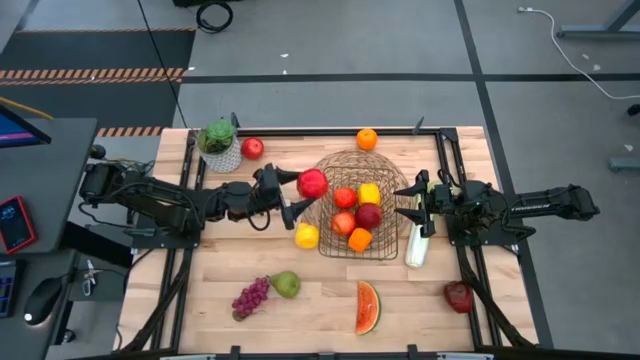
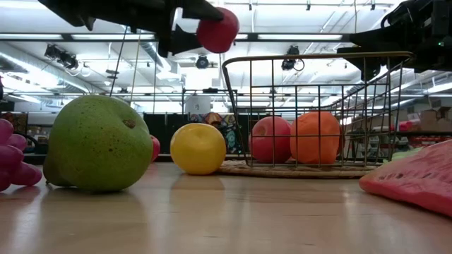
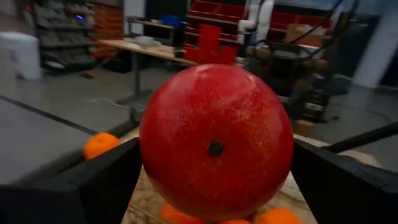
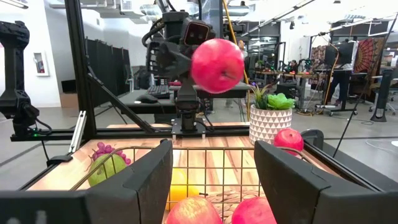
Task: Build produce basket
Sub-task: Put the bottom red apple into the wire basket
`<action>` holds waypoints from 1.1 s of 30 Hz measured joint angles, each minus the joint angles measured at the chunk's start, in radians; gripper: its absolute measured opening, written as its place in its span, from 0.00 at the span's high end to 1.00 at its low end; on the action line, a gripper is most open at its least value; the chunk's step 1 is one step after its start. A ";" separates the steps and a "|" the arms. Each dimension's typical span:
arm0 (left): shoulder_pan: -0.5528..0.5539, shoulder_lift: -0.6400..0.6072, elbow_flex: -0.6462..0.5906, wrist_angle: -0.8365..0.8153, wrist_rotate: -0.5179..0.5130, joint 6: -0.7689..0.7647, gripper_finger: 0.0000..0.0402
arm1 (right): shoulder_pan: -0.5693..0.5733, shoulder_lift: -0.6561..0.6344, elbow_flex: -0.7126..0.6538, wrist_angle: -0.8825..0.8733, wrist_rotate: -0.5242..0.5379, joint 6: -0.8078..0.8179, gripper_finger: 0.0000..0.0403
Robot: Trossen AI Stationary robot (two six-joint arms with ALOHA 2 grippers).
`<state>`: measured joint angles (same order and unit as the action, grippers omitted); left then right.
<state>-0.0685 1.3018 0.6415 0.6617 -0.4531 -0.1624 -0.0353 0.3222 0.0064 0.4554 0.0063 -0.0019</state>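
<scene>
Apple [image 3: 216,149] — above basket [image 1: 340,165] rim

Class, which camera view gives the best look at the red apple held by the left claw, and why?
The left wrist view: the red apple fills it, between the left claw fingers. The high view shows it small at the basket rim; the low view shows it small near the top; the right wrist view shows it blurred above the basket.

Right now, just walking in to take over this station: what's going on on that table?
The left gripper holds a red apple raised at the rim of the wire basket. The right gripper is part open above the basket's opposite rim, beside the celery stalk. Several fruits already lie inside; a pear, grapes and a watermelon slice lie outside on the table.
</scene>
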 joint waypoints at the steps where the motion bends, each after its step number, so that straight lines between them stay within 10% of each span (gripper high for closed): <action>1: 0.000 0.000 0.000 0.000 -0.009 0.022 0.01 | 0.000 0.000 0.000 0.000 0.000 0.000 0.43; 14: 0.000 0.028 0.034 -0.075 -0.016 0.186 0.01 | 0.000 0.000 0.000 0.000 0.000 0.000 0.43; 33: -0.061 0.353 0.407 -0.358 -0.013 0.173 0.01 | 0.000 0.000 0.000 0.006 0.000 0.000 0.43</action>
<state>-0.1291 1.6552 1.0486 0.3035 -0.4658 0.0102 -0.0350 0.3225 0.0063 0.4613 0.0067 -0.0020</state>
